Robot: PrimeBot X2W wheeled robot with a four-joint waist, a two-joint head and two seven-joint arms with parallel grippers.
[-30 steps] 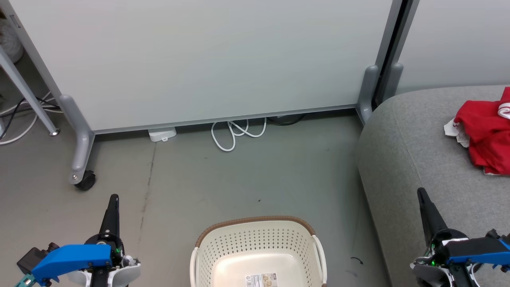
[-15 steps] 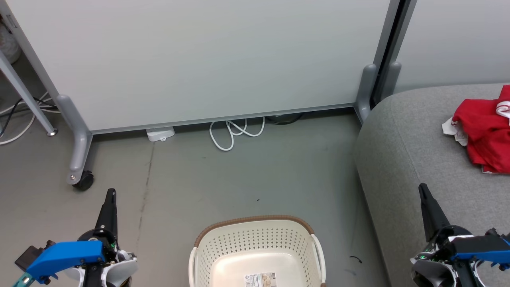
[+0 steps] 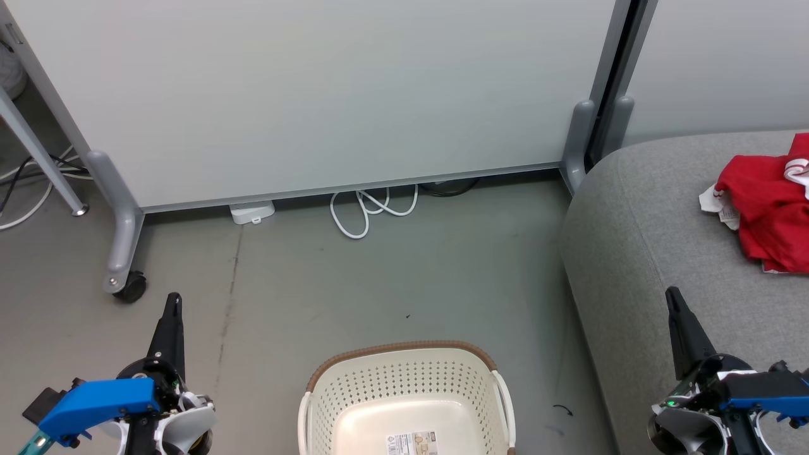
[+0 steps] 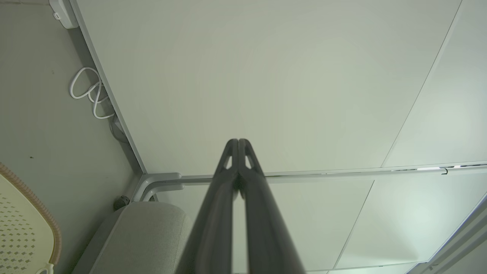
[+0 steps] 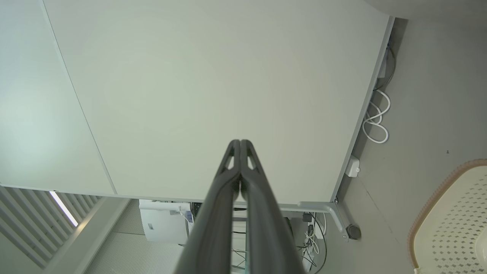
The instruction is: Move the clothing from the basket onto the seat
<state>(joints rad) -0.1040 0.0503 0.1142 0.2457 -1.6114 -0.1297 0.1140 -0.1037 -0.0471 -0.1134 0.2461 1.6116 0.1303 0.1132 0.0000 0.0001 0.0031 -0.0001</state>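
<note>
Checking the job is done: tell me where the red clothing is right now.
In the head view the red clothing lies on the grey seat at the far right, apart from the basket on the floor.

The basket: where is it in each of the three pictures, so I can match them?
Head view: the basket sits at the bottom centre, on the floor.
Left wrist view: basket in the lower left corner, cut off.
Right wrist view: basket in the lower right corner, cut off.
Shared landmark: the looped white cable by the partition's lower edge.
</note>
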